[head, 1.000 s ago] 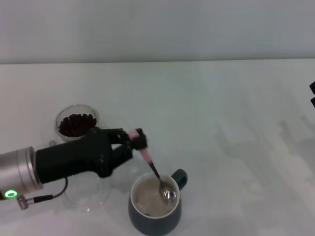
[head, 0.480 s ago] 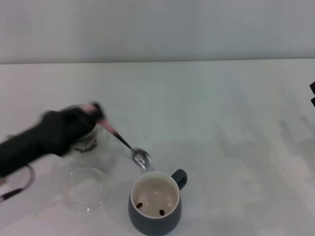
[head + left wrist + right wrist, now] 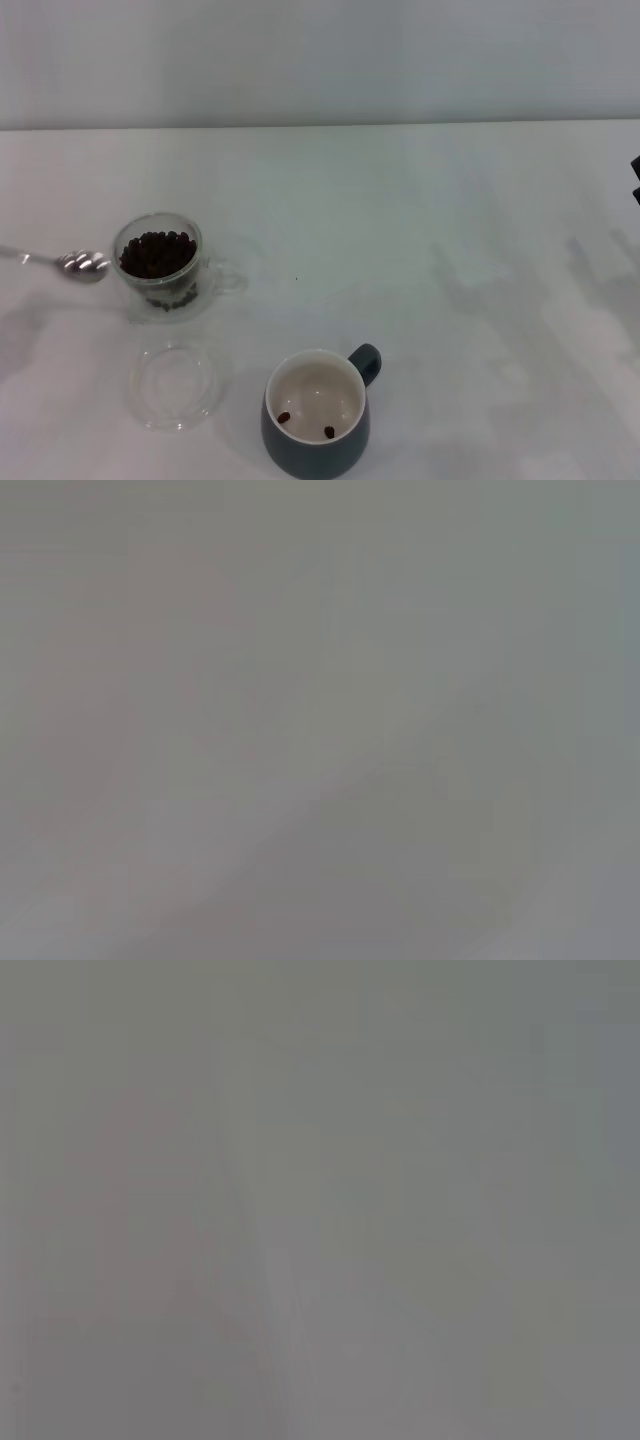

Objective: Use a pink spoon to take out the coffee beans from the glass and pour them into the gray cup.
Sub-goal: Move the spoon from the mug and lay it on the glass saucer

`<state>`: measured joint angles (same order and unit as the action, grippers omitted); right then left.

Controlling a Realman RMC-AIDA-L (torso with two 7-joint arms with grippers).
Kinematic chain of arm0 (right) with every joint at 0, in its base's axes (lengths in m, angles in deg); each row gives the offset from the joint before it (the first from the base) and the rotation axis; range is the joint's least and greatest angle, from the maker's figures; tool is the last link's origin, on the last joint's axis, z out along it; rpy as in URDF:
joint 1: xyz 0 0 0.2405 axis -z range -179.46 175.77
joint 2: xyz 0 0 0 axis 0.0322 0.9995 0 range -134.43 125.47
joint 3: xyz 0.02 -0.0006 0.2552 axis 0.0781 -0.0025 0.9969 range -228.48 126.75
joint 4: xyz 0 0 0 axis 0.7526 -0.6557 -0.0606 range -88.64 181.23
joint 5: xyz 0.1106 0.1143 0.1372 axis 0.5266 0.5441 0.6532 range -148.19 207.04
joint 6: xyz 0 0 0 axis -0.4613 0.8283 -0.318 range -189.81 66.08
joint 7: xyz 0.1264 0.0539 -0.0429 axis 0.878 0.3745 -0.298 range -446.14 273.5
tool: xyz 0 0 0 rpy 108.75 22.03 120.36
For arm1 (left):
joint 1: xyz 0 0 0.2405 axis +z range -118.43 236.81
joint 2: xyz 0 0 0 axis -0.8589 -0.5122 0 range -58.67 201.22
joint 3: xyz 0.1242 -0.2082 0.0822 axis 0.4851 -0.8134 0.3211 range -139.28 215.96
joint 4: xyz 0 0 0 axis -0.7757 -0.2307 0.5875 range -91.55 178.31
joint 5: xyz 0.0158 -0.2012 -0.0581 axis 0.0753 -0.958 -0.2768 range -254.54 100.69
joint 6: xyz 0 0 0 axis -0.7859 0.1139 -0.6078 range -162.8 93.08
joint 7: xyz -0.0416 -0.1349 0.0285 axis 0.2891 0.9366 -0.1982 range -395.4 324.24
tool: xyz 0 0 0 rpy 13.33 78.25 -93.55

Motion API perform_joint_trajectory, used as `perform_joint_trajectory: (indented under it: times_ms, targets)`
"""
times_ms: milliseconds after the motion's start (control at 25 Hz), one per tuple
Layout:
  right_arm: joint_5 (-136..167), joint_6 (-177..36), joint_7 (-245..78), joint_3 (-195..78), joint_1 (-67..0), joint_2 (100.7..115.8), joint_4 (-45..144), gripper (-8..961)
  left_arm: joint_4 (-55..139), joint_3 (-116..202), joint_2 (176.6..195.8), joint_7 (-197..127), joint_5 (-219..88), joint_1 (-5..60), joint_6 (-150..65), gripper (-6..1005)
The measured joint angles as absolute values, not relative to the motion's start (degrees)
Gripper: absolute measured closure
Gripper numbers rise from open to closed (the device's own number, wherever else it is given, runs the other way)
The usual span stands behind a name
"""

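We look down on a pale surface [image 3: 420,220]. Taking the glass [image 3: 158,262] as our landmark: it stands upright at the left, filled with dark coffee beans [image 3: 156,253], its clear handle pointing right.

Just left of the glass is the pink spoon [image 3: 70,262], held up by the left arm. We see only its silver bowl and neck; the handle runs off the left edge.

In front of the glass, near it, sits a flat clear saucer [image 3: 174,385].

To the right of the saucer and well in front of the glass stands the gray cup [image 3: 315,415], handle pointing up and right, with two beans inside on its cream bottom.

The left arm's fingers are closed on the spoon and the right ones are open. A dark part shows at the far right edge. Both wrist views show only plain grey.
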<state>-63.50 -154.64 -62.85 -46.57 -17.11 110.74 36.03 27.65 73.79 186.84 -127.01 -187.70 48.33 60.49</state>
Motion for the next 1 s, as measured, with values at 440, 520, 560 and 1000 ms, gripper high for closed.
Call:
perform_joint_trajectory:
  times_ms: [440,520,560,1000]
  targets:
    - [-63.3,-152.9,-62.9,-46.4,-17.9,110.74,36.5,260,30.6,73.6,185.01,-117.6,-183.6,52.0,48.2,862]
    - [-63.3,-152.2,-62.9,-46.4,-18.0,110.74,36.6,260,30.6,73.7,184.99,-117.6,-182.1,51.3,48.0,862]
    - [-63.3,-152.0,-62.9,-46.3,-18.1,110.74,36.6,260,30.6,73.7,185.00,-117.6,-181.3,50.9,48.0,862]
    - [-63.2,-151.5,-62.8,-45.0,-18.2,110.75,36.6,260,29.9,73.7,184.83,-117.5,-170.8,45.2,45.2,863]
